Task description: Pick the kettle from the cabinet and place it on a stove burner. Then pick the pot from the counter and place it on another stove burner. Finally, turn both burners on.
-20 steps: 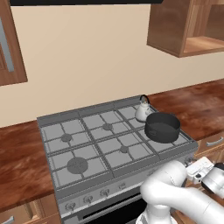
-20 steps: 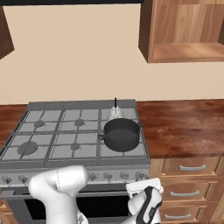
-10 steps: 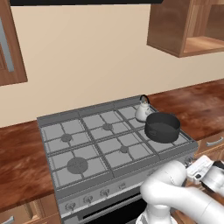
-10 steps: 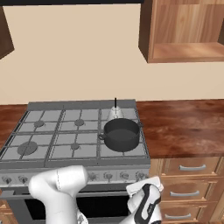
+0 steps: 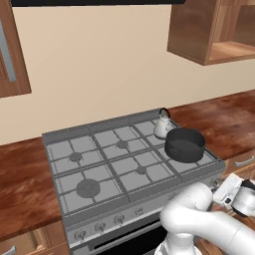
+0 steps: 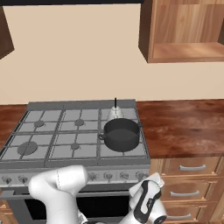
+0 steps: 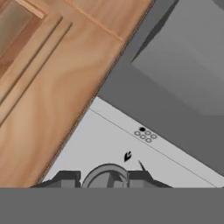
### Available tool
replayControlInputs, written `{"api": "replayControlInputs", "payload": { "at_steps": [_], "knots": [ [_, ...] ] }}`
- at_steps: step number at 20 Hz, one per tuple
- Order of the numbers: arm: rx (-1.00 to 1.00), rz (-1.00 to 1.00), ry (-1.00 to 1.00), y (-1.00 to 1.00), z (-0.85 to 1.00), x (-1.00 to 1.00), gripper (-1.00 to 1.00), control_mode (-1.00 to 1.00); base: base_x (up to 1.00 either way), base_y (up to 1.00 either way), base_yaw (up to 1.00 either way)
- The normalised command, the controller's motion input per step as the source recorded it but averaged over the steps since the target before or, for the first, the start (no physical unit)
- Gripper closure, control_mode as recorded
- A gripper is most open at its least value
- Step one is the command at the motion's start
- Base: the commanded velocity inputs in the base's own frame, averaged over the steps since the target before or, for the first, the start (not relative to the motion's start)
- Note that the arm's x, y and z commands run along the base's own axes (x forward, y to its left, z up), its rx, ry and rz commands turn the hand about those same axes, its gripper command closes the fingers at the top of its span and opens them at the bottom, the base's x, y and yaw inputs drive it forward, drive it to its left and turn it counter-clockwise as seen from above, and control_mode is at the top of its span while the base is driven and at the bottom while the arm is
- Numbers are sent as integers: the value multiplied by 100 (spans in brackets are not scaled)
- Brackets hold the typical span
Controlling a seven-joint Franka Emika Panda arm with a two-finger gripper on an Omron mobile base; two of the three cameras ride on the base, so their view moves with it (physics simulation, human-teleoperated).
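From the right, the pot (image 6: 121,134) hides the kettle's (image 6: 115,113) lower body. The cabinet (image 5: 215,31) runs off the frame's top right corner. At the hand view's bottom edge, a round knob (image 7: 105,176) sits between the fingertips (image 7: 66,179), cut off; whether they touch it can't be told.

The stove (image 5: 99,164) is plain mid grey, its square grates a shade darker than the pale panels beneath, each with a small round grey burner disc. Near the stove's back right corner the kettle (image 5: 162,127) is pale grey-white with a darker base band and a thin black handle. Beside it the pot (image 5: 185,145) is dark grey-black inside and out. The desk (image 6: 183,127) is glossy reddish-brown with streaked wood grain. The drawers (image 6: 190,181) below are lighter honey wood with silver handles. The wall cabinet (image 6: 183,30) is warm brown wood.
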Motion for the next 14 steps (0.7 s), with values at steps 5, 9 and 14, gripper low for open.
{"api": "replayControlInputs", "payload": {
  "at_steps": [5, 9, 14],
  "knots": [
    [-38, 7, -8, 0, 11, -2, 100, -100, 0, 0, 0],
    [-40, 6, -9, 0, 11, -7, 100, -100, 0, 0, 0],
    [-39, 5, -9, 0, 10, -9, 100, -100, 0, 0, 0]
  ]
}}
